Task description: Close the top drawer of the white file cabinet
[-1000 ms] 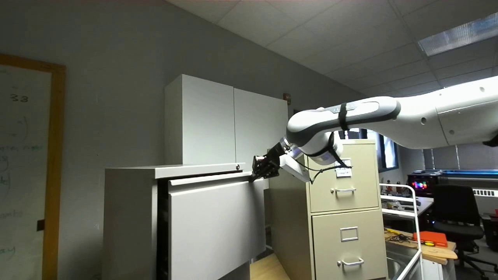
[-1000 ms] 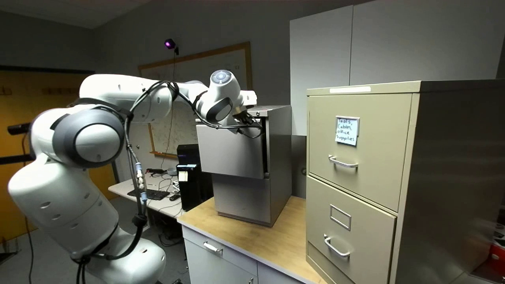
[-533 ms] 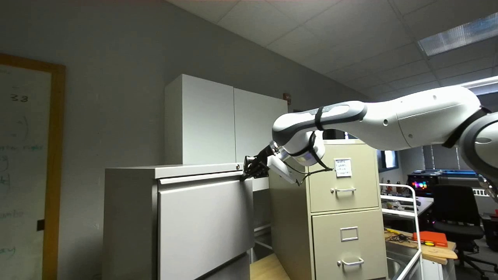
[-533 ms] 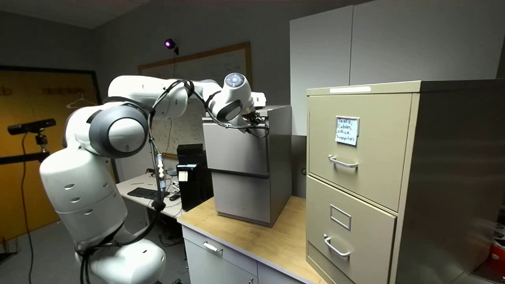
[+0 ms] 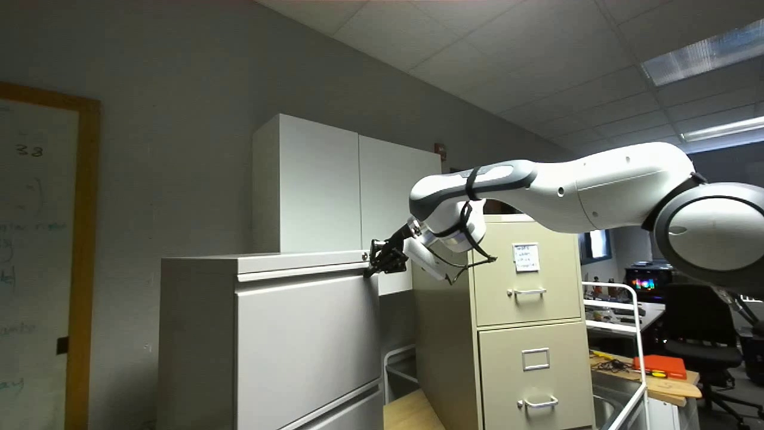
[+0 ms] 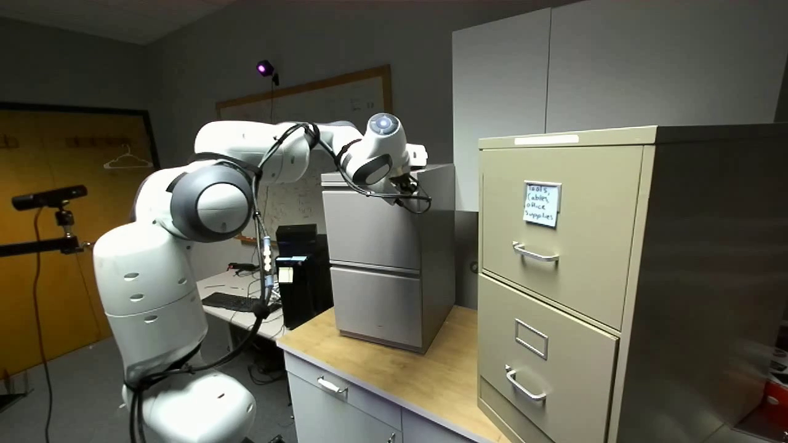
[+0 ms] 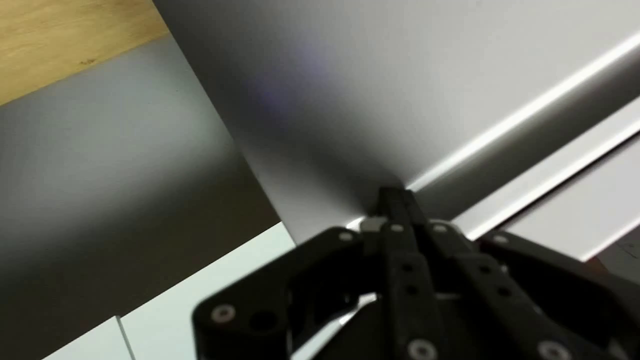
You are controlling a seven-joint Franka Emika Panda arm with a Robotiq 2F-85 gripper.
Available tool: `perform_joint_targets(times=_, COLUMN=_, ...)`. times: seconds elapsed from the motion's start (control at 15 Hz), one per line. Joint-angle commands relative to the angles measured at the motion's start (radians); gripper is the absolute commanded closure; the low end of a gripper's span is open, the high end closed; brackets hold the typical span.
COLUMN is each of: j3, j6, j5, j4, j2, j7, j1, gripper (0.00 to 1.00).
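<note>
The top drawer of the white file cabinet has a plain flat front. In both exterior views the drawer looks flush with the cabinet body, and no dark side gap shows. My gripper is at the drawer's upper edge, near the corner beside the lock. In the wrist view the black fingers are together with nothing between them. Their tips meet the drawer front at the bright lip below the recess. In an exterior view my gripper is partly hidden by the wrist and cables.
A beige file cabinet with metal handles stands beside the white one, and also shows in the other view. A white two-door cupboard is on the wall behind. The white cabinet stands on a wooden counter.
The top drawer has moved inward, from sticking out with a dark gap at its side to flush with the cabinet. My gripper and arm have moved forward with it, fingertips at its front.
</note>
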Motion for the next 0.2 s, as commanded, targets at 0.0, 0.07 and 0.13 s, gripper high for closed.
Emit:
perform_joint_targets(times=0.0, j3=0.030, j6=-0.058, j5=0.020, j4=0.093, j2=0.073, j7=-0.015, j1=-0.050, gripper=0.97)
perform_joint_targets(times=0.07, j3=0.034, j6=-0.076, j5=0.020, j4=0.097, j2=0.071, j7=-0.013, j1=-0.057, gripper=0.73)
perform_joint_targets(times=0.13, j3=0.037, j6=-0.083, j5=0.015, j4=0.099, j2=0.071, j7=-0.013, j1=-0.064, gripper=0.72)
